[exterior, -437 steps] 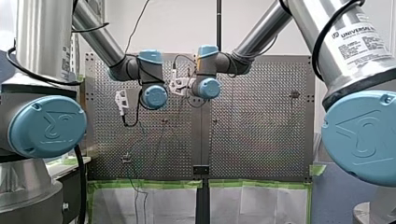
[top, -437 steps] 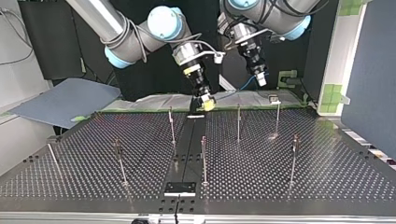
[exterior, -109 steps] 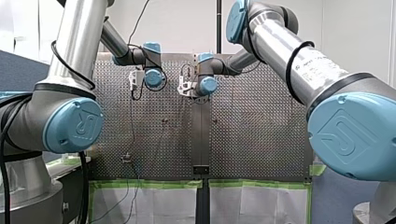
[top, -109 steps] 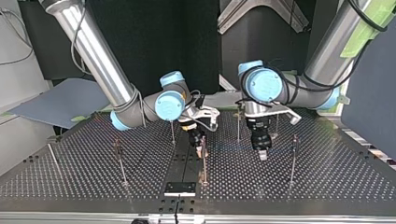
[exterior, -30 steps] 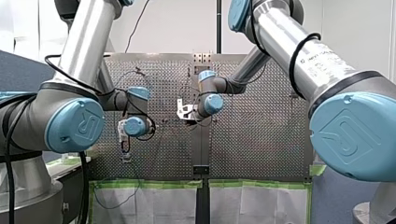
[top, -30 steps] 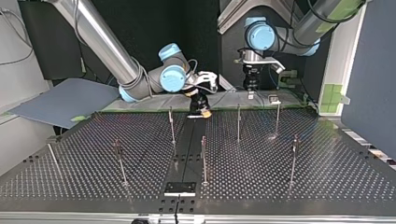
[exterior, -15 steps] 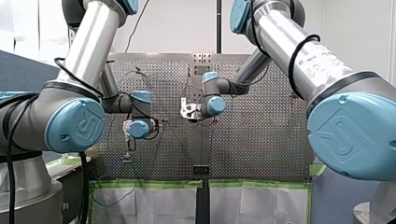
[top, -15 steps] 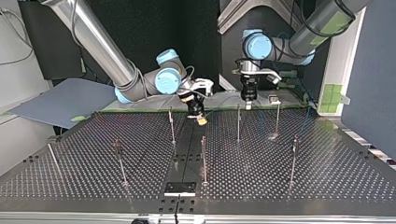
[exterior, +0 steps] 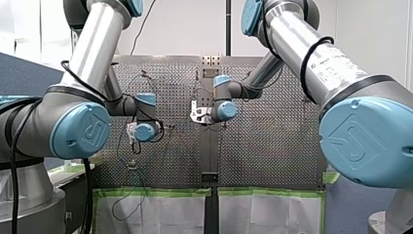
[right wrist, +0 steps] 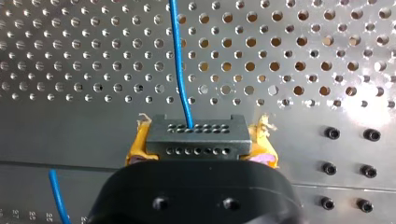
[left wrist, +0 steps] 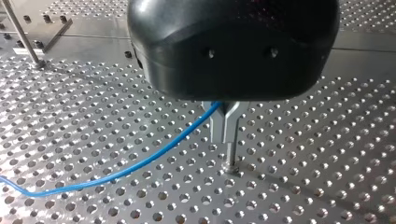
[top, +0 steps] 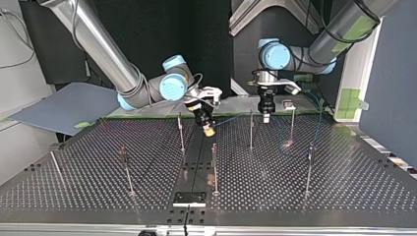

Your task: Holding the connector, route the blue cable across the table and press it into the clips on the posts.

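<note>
While my right gripper (top: 209,129) is pinching the black connector (right wrist: 196,135) between yellow pads, the blue cable (left wrist: 140,164) is running ahead to my left gripper (left wrist: 224,127). Its metal fingers are clamping the cable, with a thin post (left wrist: 229,157) standing just beyond their tips, so the press is likely falling to it.

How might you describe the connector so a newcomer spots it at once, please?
Over the perforated table, find my right arm's end effector. Between its yellow pads is the connector: a dark block with rows of holes, trailing the blue cable.

Blue cable (right wrist: 179,60) cut off ahead of right claw (right wrist: 198,140); connector (right wrist: 196,133) lower part hidden behind claw housing.
</note>
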`<state>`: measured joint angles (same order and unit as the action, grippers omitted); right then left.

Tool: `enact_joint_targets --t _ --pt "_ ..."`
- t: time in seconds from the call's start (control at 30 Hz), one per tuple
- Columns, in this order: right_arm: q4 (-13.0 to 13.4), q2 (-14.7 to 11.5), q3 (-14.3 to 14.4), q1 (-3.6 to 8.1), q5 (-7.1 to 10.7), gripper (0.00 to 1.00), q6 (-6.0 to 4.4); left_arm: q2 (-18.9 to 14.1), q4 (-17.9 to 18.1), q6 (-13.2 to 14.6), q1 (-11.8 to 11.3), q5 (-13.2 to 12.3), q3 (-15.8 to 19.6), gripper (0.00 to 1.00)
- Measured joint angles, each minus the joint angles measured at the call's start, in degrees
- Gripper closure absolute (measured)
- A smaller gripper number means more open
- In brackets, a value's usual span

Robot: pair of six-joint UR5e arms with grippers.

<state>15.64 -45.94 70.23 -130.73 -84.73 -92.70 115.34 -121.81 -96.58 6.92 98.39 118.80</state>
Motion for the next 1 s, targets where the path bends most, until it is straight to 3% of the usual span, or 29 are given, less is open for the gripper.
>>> enact_joint_targets --t 0.23,0.43,0.63,1.0 --pt "0.02 0.0 -0.03 0.57 0.0 1.0 0.0 0.29 -0.79 -0.56 -0.93 -2.48 -1.43 1.0" --pt "0.02 0.0 -0.1 0.81 0.0 1.0 0.03 2.74 -1.9 -0.86 -1.46 -3.92 -3.43 1.0" --pt "0.02 0.0 -0.51 1.2 0.07 1.0 0.02 5.11 -1.98 -1.05 -2.14 -3.78 -5.36 1.0" --pt "0.0 0.0 -1.24 2.43 0.11 1.0 -0.04 5.51 -4.1 -1.12 -3.15 -3.59 -7.9 1.0"
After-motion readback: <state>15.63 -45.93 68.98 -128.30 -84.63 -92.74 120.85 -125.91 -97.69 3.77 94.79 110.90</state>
